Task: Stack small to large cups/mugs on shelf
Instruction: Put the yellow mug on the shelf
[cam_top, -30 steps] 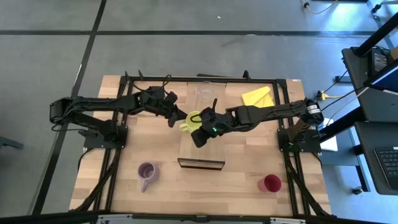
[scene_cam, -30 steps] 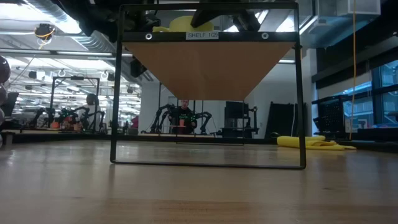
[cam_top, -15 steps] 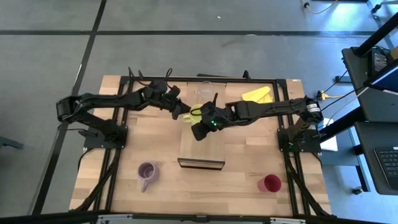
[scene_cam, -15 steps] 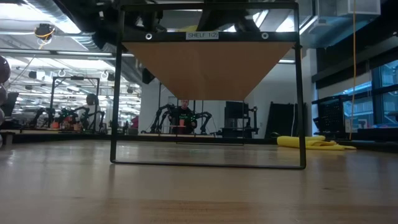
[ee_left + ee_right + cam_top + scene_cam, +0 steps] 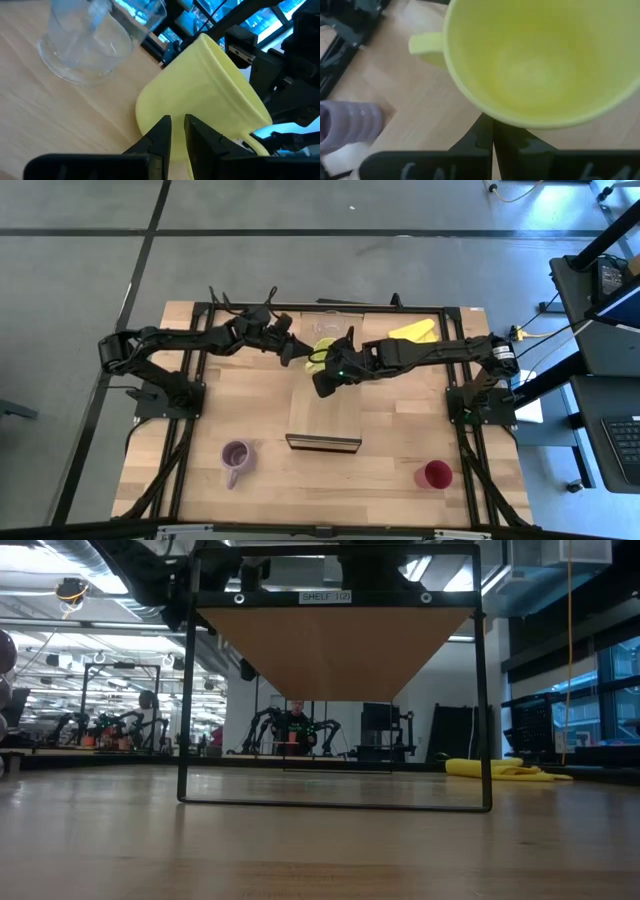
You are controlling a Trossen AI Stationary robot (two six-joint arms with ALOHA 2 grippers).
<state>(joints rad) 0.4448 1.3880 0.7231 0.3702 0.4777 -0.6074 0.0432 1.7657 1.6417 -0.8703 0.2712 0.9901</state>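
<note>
The yellow-green mug sits tilted at the far end of the light-wood shelf, beside the clear glass. My left gripper reaches in from the table's left, its fingers almost together at the mug's base. My right gripper reaches in from the right, shut, below the mug's rim. I look into the mug's mouth in the right wrist view. The purple mug and the red cup stand on the tabletop near its front. My left gripper has its nearly shut fingertips at the mug's lower wall by the base, coming roughly level from the table's left. Whether they press on it I cannot tell. My right gripper has its shut fingers at the mug's outer wall just under the rim, which hides the fingertips. The mug's mouth tips toward this gripper.
A yellow cloth lies at the far right of the table. The shelf stands raised on a black frame, and its underside shows in the low view. The purple mug also shows in the right wrist view.
Both grippers have moved toward the table's far edge, with the yellow-green mug between them. The mug has travelled along the shelf from near its middle to the far end beside the clear glass, and it has dropped out of the low view.
</note>
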